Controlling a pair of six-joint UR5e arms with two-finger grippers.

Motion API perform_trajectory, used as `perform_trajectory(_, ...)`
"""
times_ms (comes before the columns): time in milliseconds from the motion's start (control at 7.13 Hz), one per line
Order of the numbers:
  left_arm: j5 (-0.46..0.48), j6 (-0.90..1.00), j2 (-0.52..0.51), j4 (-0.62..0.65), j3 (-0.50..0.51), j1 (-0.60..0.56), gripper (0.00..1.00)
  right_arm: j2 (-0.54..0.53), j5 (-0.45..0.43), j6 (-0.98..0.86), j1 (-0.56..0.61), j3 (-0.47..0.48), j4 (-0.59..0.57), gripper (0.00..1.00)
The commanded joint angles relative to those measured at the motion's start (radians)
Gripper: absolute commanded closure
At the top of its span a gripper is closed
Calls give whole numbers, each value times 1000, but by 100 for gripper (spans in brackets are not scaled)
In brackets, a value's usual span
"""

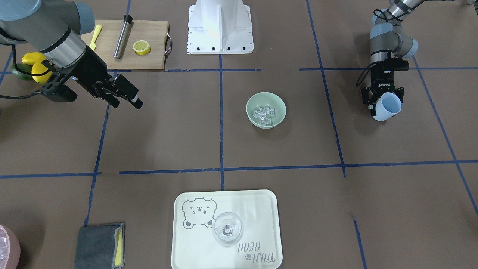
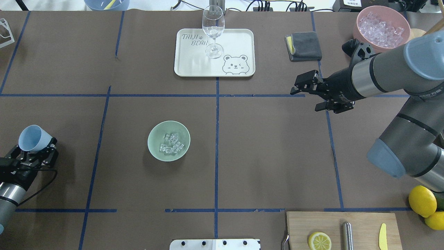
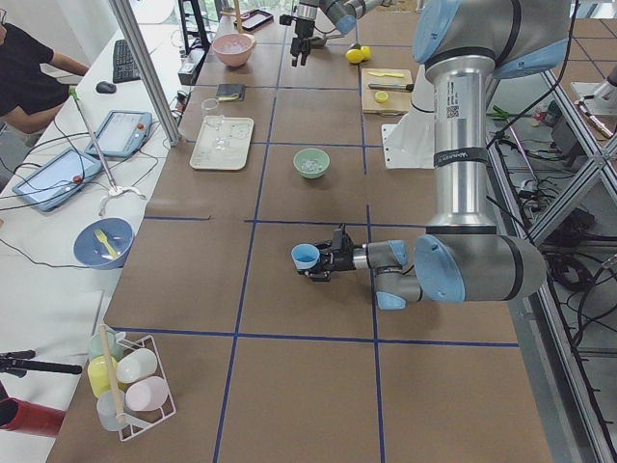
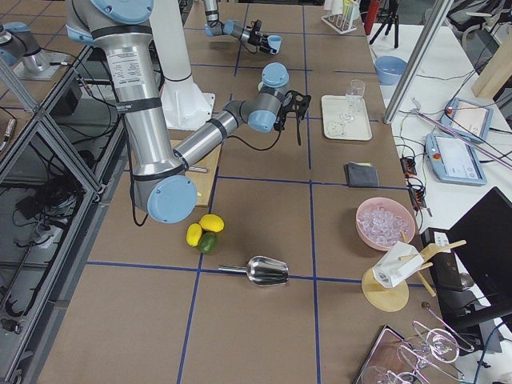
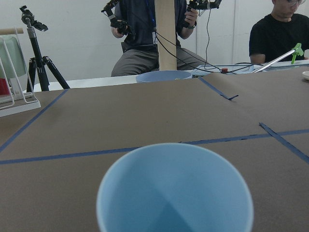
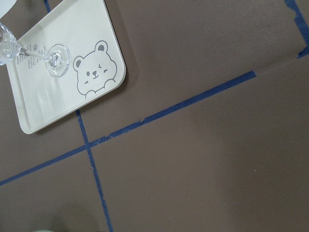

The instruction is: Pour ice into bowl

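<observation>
Mint-green bowl (image 2: 152,139) sits mid-table, ice (image 2: 172,143) heaped inside; I judge pour complete. Left gripper (image 2: 36,150) clamps blue cup (image 2: 30,138), standing upright, well apart from bowl; I see no ice in it. Right gripper (image 2: 309,93) spread wide, holding nothing, hovering near tray (image 2: 239,38), out of the way.

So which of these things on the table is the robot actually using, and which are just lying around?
Part of the job: the mint-green bowl, the ice in it, and the blue cup held by the left gripper.

Just lying about: wine glass on the bear tray, grey cloth, pink container of ice cubes, cutting board with lemon half, whole lemons.
</observation>
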Motion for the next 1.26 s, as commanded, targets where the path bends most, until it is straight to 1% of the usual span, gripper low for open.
perform_trajectory(0,-21,37,0,-10,-7,-4,0,2,-1,2,0,1,0,0)
perform_trajectory(421,-24,69,4,-16,-38,-7,0,0,-1,2,0,1,0,0)
perform_trajectory(701,-58,74,33,-27,-78,-13,0,0,-1,6,1,2,0,0)
perform_trajectory(982,-61,71,59,-29,-80,-13,0,-2,-1,8,1,10,0,0)
perform_trajectory(1122,-90,69,76,-30,-81,-13,0,-2,1,8,1,16,0,0)
